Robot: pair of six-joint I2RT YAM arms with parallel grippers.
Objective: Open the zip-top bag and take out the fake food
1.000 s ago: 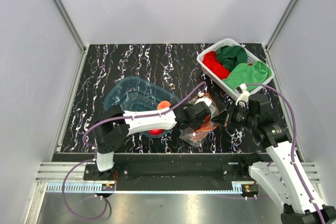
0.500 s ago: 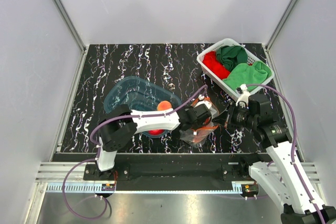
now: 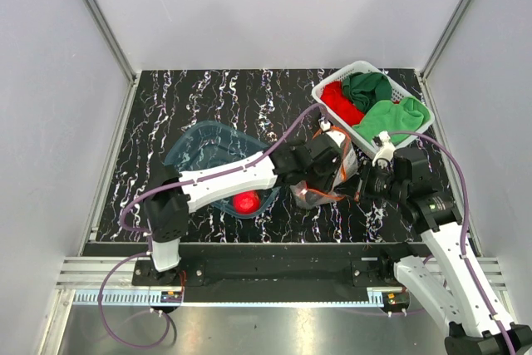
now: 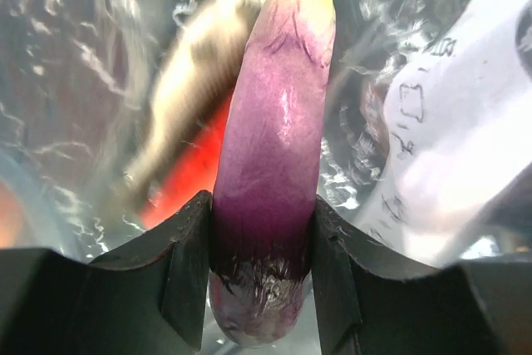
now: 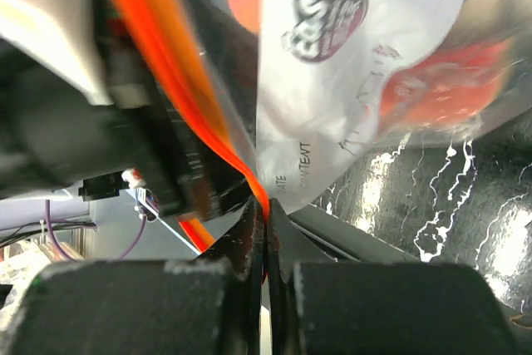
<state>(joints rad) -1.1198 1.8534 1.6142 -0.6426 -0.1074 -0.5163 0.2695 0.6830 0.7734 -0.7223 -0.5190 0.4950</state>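
The clear zip-top bag (image 3: pixel 318 193) lies crumpled at the table's front middle, between my two grippers. My left gripper (image 4: pixel 259 276) is shut on a piece of fake food, a glossy purple eggplant-like piece (image 4: pixel 274 147), with crinkly bag plastic and the white label (image 4: pixel 449 147) all around it. In the top view the left gripper (image 3: pixel 328 165) is at the bag's mouth. My right gripper (image 5: pixel 266 234) is shut on the bag's orange zip strip (image 5: pixel 179 93). A red fruit (image 5: pixel 432 89) shows through the plastic. Another red fruit (image 3: pixel 246 201) lies in the blue tub (image 3: pixel 195 155).
A white basket (image 3: pixel 332 82) with red and green cloths stands at the back right, close behind the right arm. The translucent blue tub sits left of the bag, under the left arm. Grey walls enclose the black marbled table.
My left arm has stretched farther right and toward the back, taking its gripper up at the bag's mouth and uncovering the red fruit in the tub. The right gripper has stayed put.
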